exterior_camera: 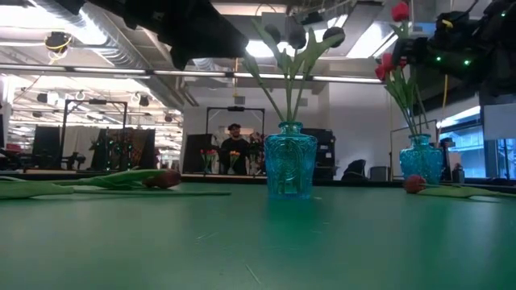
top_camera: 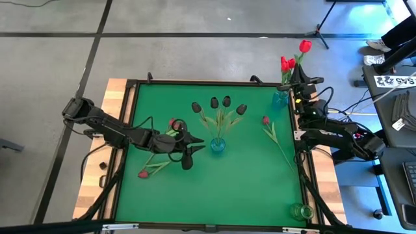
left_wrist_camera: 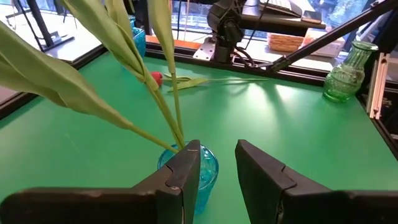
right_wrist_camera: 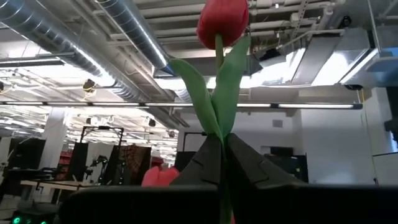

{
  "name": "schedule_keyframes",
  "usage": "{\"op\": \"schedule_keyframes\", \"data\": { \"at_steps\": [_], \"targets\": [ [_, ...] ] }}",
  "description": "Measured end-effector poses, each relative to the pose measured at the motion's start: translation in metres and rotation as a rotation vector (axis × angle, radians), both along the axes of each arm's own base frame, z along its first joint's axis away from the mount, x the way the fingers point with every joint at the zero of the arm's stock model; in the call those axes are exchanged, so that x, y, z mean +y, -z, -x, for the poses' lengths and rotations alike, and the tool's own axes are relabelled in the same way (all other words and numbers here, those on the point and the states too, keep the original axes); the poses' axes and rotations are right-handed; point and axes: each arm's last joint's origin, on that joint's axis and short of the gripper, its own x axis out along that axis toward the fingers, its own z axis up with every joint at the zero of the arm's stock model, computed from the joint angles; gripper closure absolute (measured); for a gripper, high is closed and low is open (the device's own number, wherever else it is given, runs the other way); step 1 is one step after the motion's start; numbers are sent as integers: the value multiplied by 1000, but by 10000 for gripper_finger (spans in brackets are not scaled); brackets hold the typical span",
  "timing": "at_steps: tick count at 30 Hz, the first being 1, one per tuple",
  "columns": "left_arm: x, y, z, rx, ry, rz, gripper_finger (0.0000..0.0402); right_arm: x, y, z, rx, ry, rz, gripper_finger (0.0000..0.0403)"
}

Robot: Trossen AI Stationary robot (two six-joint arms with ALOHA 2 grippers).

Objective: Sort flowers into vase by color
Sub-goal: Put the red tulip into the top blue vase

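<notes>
A blue glass vase (top_camera: 218, 144) at the table's centre holds several near-black tulips (top_camera: 220, 102). My left gripper (left_wrist_camera: 217, 158) is open, just on the left of this vase (left_wrist_camera: 208, 169), and I see no touch. A second blue vase (top_camera: 281, 98) at the far right edge holds red tulips (top_camera: 286, 63). Above it my right gripper (right_wrist_camera: 222, 146) is shut on another red tulip (top_camera: 305, 45). One red tulip (top_camera: 266, 120) lies flat on the right. A pink-maroon one (top_camera: 172, 122) and a red one (top_camera: 143, 173) lie on the left. My right gripper pinches the red tulip's stem between its two fingers, just below the leaves (right_wrist_camera: 222, 127), tilted well upward and pointing toward the far side, more along the stem than across it. The tulip stands upright, its head (right_wrist_camera: 222, 22) above the fingers. The fingers hide its lower stem.
A green glass vase (top_camera: 301, 211) stands at the near right corner. A raised black frame (top_camera: 195, 82) rims the green mat. The near middle of the mat (top_camera: 214, 195) is bare. A person (exterior_camera: 235, 149) stands far off in the room beyond the table.
</notes>
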Motion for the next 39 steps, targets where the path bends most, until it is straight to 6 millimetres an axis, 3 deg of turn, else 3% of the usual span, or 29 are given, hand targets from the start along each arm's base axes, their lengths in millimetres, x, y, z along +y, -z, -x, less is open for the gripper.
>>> {"op": "schedule_keyframes", "data": {
  "at_steps": [12,17,21,33,39],
  "targets": [
    [0,-1,0,-6,3,-1,302,4,15,0,2,-17,-67,397],
    [0,-1,0,-6,4,-1,302,12,19,-14,24,-102,-117,397],
    [-1,-1,0,-6,7,1,302,15,10,-22,50,-123,-78,396],
    [-6,-1,1,-4,28,-8,302,2,1,-2,5,9,-8,396],
    [-6,-2,1,-13,26,-14,302,0,2,-2,12,11,-14,396]
  ]
}}
